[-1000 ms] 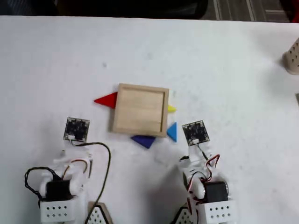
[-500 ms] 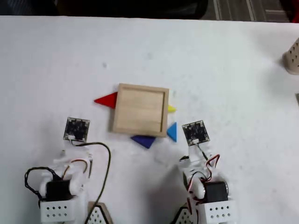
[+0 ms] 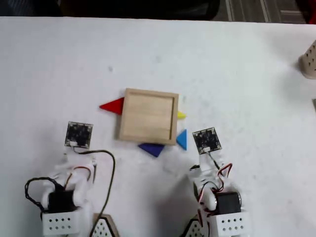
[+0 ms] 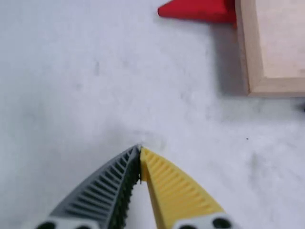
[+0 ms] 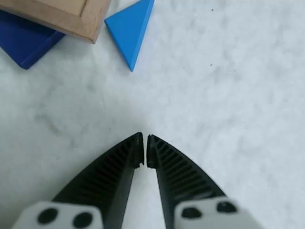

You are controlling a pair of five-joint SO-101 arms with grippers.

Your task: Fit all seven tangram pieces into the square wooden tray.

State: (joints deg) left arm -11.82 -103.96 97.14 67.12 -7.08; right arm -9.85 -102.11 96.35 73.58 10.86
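Patience now: left fingers point(image 4: 167, 191) and right fingers point(image 5: 114, 176) closed on nothing, so open wide before squaring onto red triangle point(image 4: 195, 9) beside tray point(image 4: 250, 57).

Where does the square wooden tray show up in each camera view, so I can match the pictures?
High view: the square wooden tray sits mid-table, ahead of both arms.
Left wrist view: a tray corner meets the red triangle, beyond the left gripper.
Right wrist view: a tray corner covers part of the dark blue piece, near the light blue triangle.
Shared landmark: the white table.
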